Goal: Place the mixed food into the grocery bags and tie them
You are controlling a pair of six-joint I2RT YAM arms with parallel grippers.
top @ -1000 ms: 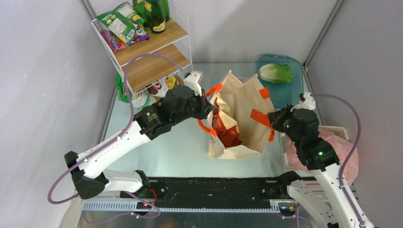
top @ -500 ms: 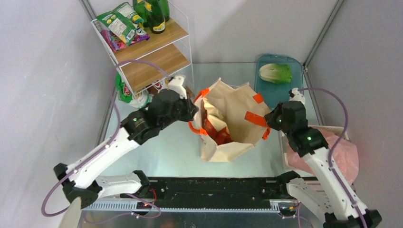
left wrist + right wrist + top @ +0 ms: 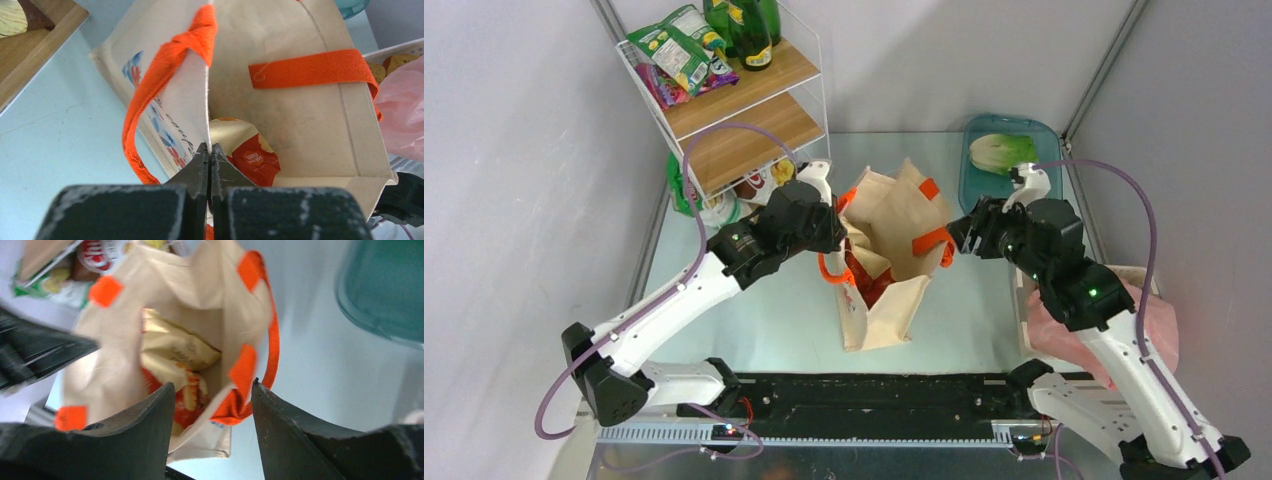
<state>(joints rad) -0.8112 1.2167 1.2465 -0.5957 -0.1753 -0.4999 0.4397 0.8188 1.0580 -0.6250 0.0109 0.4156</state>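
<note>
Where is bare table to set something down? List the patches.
Two patches: front-left, between the left arm, tote and rail; front-right, between the tote, basket and rail. A strip lies behind the tote, between shelf and tray. Crowded: under the shelf, and the right edge with basket and pink bag.

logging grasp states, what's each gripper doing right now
left gripper: shut on the beige tote rim
right gripper: open, orange handle between its fingers

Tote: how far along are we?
Done: snack packets sit inside the tote. In hand: left gripper pinches its rim; right gripper is open at an orange handle. Left: lettuce lies on the tray; handles untied.
</note>
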